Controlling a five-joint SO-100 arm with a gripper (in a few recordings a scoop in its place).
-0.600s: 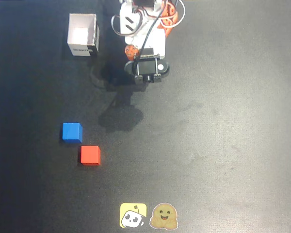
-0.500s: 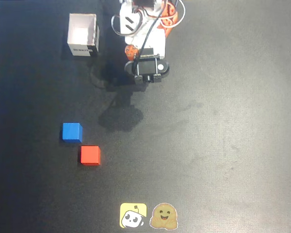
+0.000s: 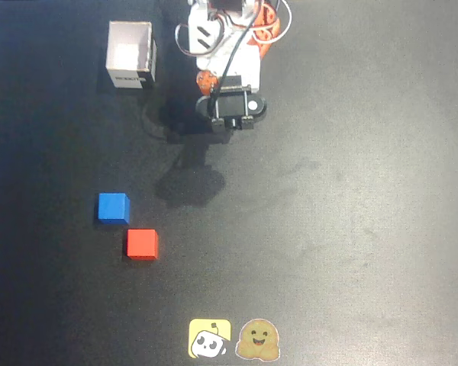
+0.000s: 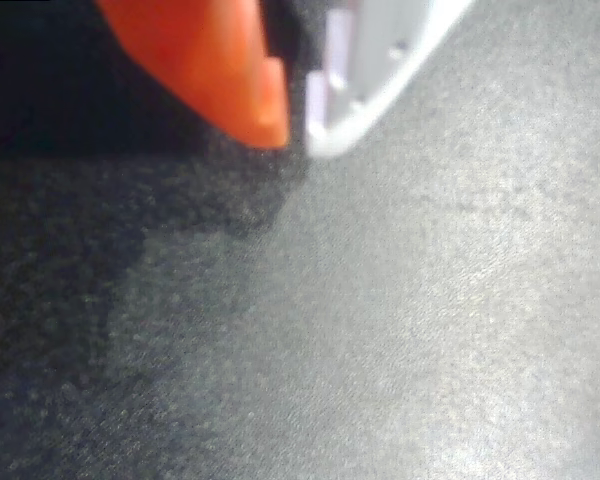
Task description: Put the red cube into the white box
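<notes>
The red cube (image 3: 142, 244) sits flat on the dark desk (image 3: 351, 198), well below and slightly right of the white box (image 3: 130, 55) in the overhead view. A blue cube (image 3: 113, 207) of the same size lies between them, much nearer the red one: it is just up and to the left of the red cube, the two corners close but a thin strip of desk showing between them. The white box stands upright with its open top facing up, its inside bare, and a dark label on the side facing the cubes.

To the right of the box, at the top edge of the overhead view, is the white and orange arm (image 3: 229, 46), folded over itself, with a black part (image 3: 231, 108) at its lower end. Its shadow falls on the desk below it, about halfway from the box down toward the cubes.

In the wrist view the claw (image 4: 296, 128) hangs over bare desk, an orange finger (image 4: 220, 70) on the left and a white finger (image 4: 380, 60) on the right. Their tips are nearly together, with only a narrow dark slit between them, and nothing is held. The claw is far from the red cube.

Two small stickers (image 3: 234, 338), one yellow and one brown, lie at the bottom edge of the desk, far below the box and to the right of the red cube.
</notes>
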